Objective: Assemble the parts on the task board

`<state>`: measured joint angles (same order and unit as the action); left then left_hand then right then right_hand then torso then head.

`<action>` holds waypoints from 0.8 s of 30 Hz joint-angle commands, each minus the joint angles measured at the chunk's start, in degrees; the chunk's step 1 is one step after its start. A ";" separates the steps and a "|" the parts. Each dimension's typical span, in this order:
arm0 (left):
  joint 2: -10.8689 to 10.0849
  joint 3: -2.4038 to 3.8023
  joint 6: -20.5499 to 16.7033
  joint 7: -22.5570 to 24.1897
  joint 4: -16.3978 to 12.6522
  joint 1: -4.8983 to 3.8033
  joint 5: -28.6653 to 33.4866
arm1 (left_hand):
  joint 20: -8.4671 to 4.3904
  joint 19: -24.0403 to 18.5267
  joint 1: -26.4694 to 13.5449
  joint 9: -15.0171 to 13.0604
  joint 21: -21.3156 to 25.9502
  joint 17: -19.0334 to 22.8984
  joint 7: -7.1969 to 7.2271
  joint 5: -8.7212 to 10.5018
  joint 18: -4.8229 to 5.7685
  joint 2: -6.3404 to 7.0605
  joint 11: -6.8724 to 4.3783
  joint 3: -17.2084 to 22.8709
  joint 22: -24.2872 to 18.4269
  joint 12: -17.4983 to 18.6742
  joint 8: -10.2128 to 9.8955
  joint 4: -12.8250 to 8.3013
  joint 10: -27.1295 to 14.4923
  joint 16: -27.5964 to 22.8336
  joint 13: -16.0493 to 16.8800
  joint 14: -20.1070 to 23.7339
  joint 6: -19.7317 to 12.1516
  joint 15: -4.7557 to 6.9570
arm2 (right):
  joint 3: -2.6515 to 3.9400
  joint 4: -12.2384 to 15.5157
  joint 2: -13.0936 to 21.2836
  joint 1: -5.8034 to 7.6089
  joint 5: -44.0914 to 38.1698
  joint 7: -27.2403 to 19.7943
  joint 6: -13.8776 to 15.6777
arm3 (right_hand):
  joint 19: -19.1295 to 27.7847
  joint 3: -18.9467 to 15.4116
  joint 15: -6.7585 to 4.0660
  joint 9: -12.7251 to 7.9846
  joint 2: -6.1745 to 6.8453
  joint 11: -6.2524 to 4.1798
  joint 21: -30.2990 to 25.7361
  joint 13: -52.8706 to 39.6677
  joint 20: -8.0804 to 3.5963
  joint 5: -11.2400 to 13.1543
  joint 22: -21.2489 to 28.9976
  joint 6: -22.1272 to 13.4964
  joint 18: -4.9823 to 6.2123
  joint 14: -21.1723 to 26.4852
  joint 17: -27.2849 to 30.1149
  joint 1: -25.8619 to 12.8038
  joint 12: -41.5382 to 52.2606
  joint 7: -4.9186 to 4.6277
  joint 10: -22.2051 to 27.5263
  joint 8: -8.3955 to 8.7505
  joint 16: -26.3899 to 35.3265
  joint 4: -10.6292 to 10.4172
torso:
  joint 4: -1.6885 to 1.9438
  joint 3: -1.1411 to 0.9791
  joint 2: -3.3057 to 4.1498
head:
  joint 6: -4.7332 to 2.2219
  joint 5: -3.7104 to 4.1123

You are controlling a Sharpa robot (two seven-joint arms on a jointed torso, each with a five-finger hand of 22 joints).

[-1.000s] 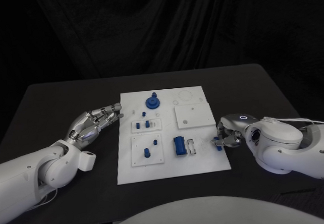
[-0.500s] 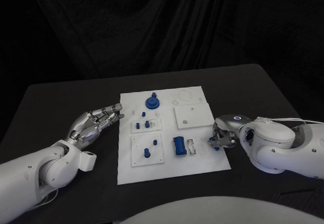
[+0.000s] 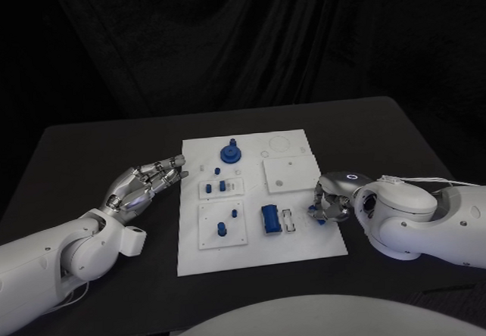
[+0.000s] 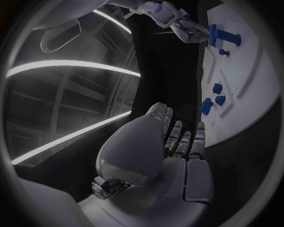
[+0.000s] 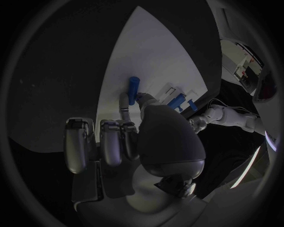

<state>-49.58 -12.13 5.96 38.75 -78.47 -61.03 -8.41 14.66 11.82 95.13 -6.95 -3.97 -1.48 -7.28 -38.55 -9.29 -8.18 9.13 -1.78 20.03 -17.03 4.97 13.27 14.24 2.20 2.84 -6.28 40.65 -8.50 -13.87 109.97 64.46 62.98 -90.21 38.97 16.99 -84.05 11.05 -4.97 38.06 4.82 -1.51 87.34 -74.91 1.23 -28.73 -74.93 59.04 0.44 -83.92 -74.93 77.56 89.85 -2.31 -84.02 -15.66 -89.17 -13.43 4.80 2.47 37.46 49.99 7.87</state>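
The white task board lies mid-table. It carries a blue round piece at the back, small blue pegs in a raised plate, another peg and a blue block. My right hand hangs over the board's right edge and pinches a small blue peg between thumb and finger. In the right wrist view that peg stands at my fingertips above the board. My left hand rests open just left of the board, fingers stretched toward it.
A plain white square plate sits on the board's back right, and a small white slotted piece lies beside the blue block. The left wrist view looks across the board to my right hand. Black table surrounds the board.
My right hand has drifted a little left, further over the board's right edge, carrying the blue peg with it. The left hand has stayed in place.
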 commanded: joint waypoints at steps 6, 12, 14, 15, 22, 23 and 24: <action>0.05 0.05 1.00 0.76 -0.04 0.18 0.27 | -0.02 0.45 0.70 0.07 -0.34 -0.08 -0.38 -0.21 -0.49 0.11 0.42 0.56 0.10 -0.17 -0.33 -0.03 0.07 0.28 0.07 -0.09 0.01 -0.27 | -0.33 2.02 0.93 -0.41 15.78 -3.20 11.26 | -4.51 8.57 -0.40 0.87 2.05 -0.40 -0.18 -15.09 -0.18 -0.50 -13.99 0.64 0.38 -5.54 -12.34 -2.31 0.15 0.21 -5.98 -0.46 0.36 5.19 | 0.10 0.01 0.02 | 0.01 -0.18; 0.17 0.05 1.03 0.69 0.02 0.22 0.27 | -0.02 0.45 0.70 0.07 -0.34 -0.08 -0.38 -0.21 -0.49 0.11 0.42 0.56 0.10 -0.17 -0.33 -0.03 0.07 0.28 0.07 -0.09 0.01 -0.27 | -0.30 3.59 0.83 0.01 27.67 -7.13 18.10 | -4.33 10.13 -0.51 1.21 2.84 -0.58 -0.55 -15.09 -0.27 -1.28 -13.84 1.06 0.49 -5.44 -11.86 -3.60 0.15 0.41 -5.98 -0.71 0.56 5.17 | -0.15 0.01 0.04 | 0.01 -0.43; 0.16 0.05 1.03 0.65 0.02 0.22 0.27 | -0.02 0.45 0.70 0.07 -0.34 -0.08 -0.38 -0.21 -0.49 0.11 0.42 0.56 0.10 -0.17 -0.33 -0.03 0.07 0.28 0.07 -0.09 0.01 -0.27 | -0.29 3.81 0.57 0.08 30.25 -7.88 19.32 | -4.34 10.33 -0.53 1.28 2.89 -0.61 -0.53 -15.09 -0.28 -1.36 -13.85 1.15 0.49 -5.45 -11.88 -3.78 0.15 0.45 -5.98 -0.79 0.55 5.16 | -0.06 0.00 0.03 | 0.01 -0.29; 0.16 0.05 1.03 0.63 0.03 0.22 0.27 | -0.02 0.45 0.70 0.07 -0.34 -0.08 -0.38 -0.21 -0.49 0.11 0.42 0.56 0.10 -0.17 -0.33 -0.03 0.07 0.28 0.07 -0.09 0.01 -0.27 | -0.29 3.85 0.44 0.10 31.27 -8.14 19.71 | -4.39 10.46 -0.55 1.33 2.91 -0.64 -0.43 -15.09 -0.30 -1.42 -13.89 1.22 0.46 -5.45 -11.90 -3.87 0.15 0.49 -5.98 -0.85 0.54 5.17 | -0.01 -0.02 0.01 | 0.01 -0.25; 0.34 0.05 1.07 0.53 0.09 0.23 0.27 | 0.04 0.50 0.73 0.08 -0.37 -0.08 -0.40 -0.22 -0.52 0.11 0.44 0.63 0.12 -0.16 -0.34 -0.04 0.06 0.31 0.07 -0.13 -0.01 -0.31 | -0.30 3.56 -0.36 0.16 35.46 -8.95 20.44 | -4.41 11.16 -0.65 1.69 3.21 -0.75 -0.39 -15.09 -0.39 -1.11 -13.90 1.14 0.45 -5.45 -11.85 -4.99 0.15 0.58 -5.98 -1.11 0.56 4.93 | 0.08 0.01 0.04 | 0.01 -0.26; 0.39 0.05 1.11 0.52 0.12 0.23 0.27 | 0.04 0.50 0.73 0.08 -0.37 -0.08 -0.40 -0.22 -0.52 0.11 0.44 0.63 0.12 -0.16 -0.34 -0.04 0.06 0.31 0.07 -0.13 -0.01 -0.31 | -0.30 3.42 -0.52 0.16 35.73 -8.94 20.37 | -4.39 11.23 -0.66 1.72 3.21 -0.76 -0.43 -15.09 -0.40 -1.04 -13.89 1.10 0.46 -5.45 -11.85 -5.10 0.15 0.58 -5.98 -1.12 0.56 4.90 | 0.06 0.01 0.05 | 0.01 -0.29; 0.42 0.05 1.13 0.51 0.13 0.23 0.28 | 0.04 0.50 0.73 0.08 -0.37 -0.08 -0.40 -0.22 -0.52 0.11 0.44 0.63 0.12 -0.16 -0.34 -0.04 0.06 0.31 0.07 -0.13 -0.01 -0.31 | -0.30 3.33 -0.62 0.16 35.87 -8.91 20.30 | -4.39 11.23 -0.66 1.72 3.21 -0.76 -0.43 -15.09 -0.40 -1.04 -13.89 1.10 0.46 -5.45 -11.85 -5.10 0.15 0.58 -5.98 -1.12 0.56 4.90 | 0.07 0.01 0.06 | 0.01 -0.29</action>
<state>-49.32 -12.13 6.34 38.69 -78.27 -60.90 -8.41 14.66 11.82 95.35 -6.95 -3.97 -1.47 -7.27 -38.54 -9.30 -7.95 9.13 -1.46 20.08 -17.03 4.97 13.28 14.24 2.20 2.84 -6.27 40.65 -8.50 -14.17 113.37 63.90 63.05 -58.37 31.79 34.87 -84.05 19.40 -5.23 39.78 7.99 -1.94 86.97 -74.91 1.23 -29.92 -74.93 59.46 0.44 -84.18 -74.92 72.95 89.85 -2.29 -84.05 -16.58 -88.95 -11.13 4.86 2.47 37.50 49.99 7.64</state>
